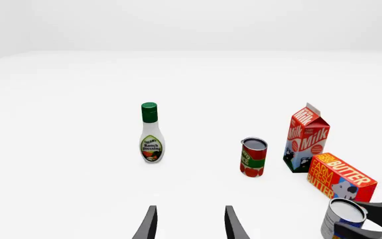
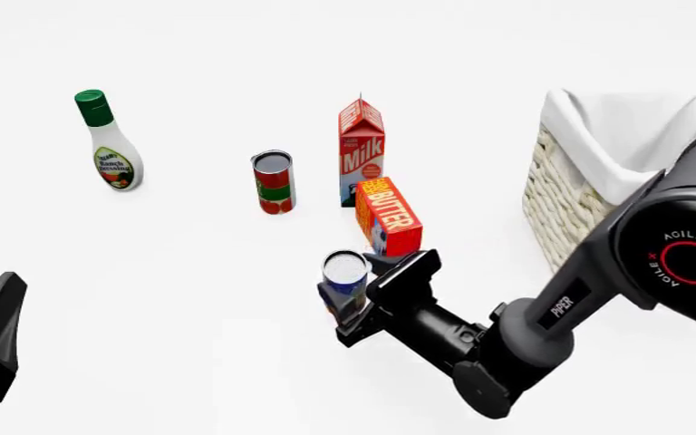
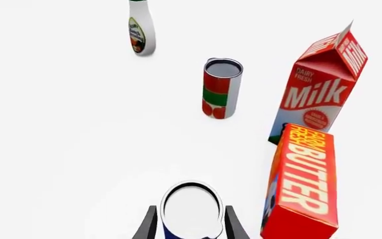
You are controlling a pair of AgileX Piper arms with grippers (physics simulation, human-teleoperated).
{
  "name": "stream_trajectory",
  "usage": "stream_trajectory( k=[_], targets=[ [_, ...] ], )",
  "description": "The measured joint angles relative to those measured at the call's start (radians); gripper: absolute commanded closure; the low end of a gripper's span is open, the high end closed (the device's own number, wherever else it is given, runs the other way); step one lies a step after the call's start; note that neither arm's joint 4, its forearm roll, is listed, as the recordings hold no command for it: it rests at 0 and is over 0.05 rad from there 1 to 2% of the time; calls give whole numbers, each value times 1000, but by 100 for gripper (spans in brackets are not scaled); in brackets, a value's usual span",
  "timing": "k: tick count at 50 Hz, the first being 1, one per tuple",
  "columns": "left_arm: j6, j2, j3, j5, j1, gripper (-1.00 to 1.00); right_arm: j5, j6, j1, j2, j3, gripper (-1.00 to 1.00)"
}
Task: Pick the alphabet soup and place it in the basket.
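Note:
The alphabet soup (image 2: pixel 345 276) is a small can with a blue label and silver-white top, standing on the table in front of the butter box. My right gripper (image 2: pixel 351 304) is open, with a finger on each side of the can and only a thin gap showing. The right wrist view shows the can (image 3: pixel 191 209) between the fingers (image 3: pixel 232 225). It also shows in the left wrist view (image 1: pixel 342 217). The cream wicker basket (image 2: pixel 565 195) with white lining stands at the right. My left gripper (image 1: pixel 189 226) is open and empty, low at the near left (image 2: pixel 4 299).
A red-and-green can (image 2: pixel 273 181), a milk carton (image 2: pixel 362 154) and a butter box (image 2: pixel 390 217) stand just beyond the soup. A ranch dressing bottle (image 2: pixel 109 145) stands at the far left. The butter box is close beside the right gripper.

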State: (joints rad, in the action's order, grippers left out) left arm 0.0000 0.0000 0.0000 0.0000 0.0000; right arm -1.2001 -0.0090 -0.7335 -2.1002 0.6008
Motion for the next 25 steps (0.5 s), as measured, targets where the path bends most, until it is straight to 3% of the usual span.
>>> stream_trajectory(
  k=[23, 24, 25],
  targets=[
    [0, 0, 0, 0, 0, -100, -3, 6, -2, -42, 21, -100],
    [0, 0, 0, 0, 0, -100, -3, 6, -3, -42, 22, 100],
    [0, 0, 0, 0, 0, -100, -3, 4, 0, -42, 23, 100]
  ],
)
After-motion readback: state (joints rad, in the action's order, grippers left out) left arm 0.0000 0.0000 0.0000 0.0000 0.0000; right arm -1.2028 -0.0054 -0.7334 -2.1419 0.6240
